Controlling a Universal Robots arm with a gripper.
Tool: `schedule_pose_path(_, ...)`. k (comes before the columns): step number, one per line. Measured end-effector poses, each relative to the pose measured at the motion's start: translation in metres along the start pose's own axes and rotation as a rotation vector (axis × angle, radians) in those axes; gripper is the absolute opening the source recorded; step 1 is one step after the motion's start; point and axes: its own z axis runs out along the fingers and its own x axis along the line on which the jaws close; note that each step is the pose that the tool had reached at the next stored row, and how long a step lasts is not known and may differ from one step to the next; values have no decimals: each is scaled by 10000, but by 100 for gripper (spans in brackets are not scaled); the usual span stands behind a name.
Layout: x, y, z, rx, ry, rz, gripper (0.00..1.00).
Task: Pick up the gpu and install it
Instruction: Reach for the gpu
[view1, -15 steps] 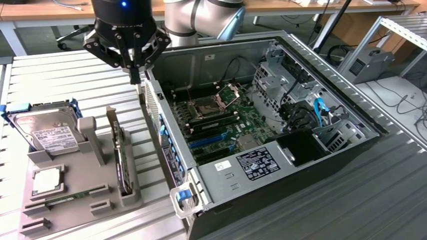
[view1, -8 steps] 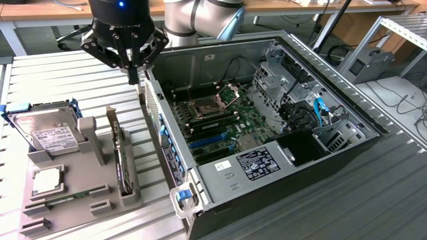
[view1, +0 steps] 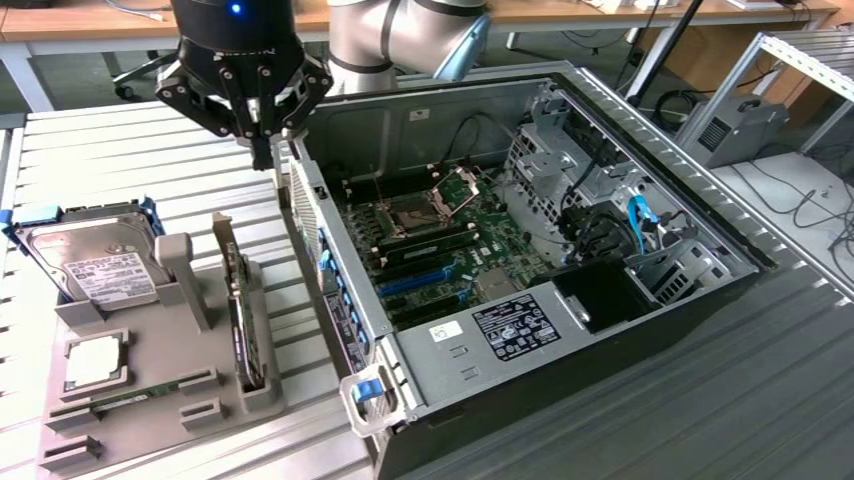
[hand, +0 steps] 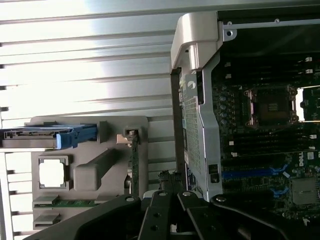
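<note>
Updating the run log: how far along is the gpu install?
Done: nothing visible. The gpu stands on edge in the gray holder, untouched. In hand: the gripper hangs above the gap between holder and open case, clear of the card. Left: the whole pick and install; the blue slots on the board sit empty.

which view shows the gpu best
The exterior view: the gpu stands on edge in the grey holder, and its side shows along its whole length. In the wrist view the gpu is seen edge-on, as a thin green strip.
</note>
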Motion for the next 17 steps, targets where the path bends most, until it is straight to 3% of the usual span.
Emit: schedule_pose_path(17,77,-6,-2,0,0,-1,11)
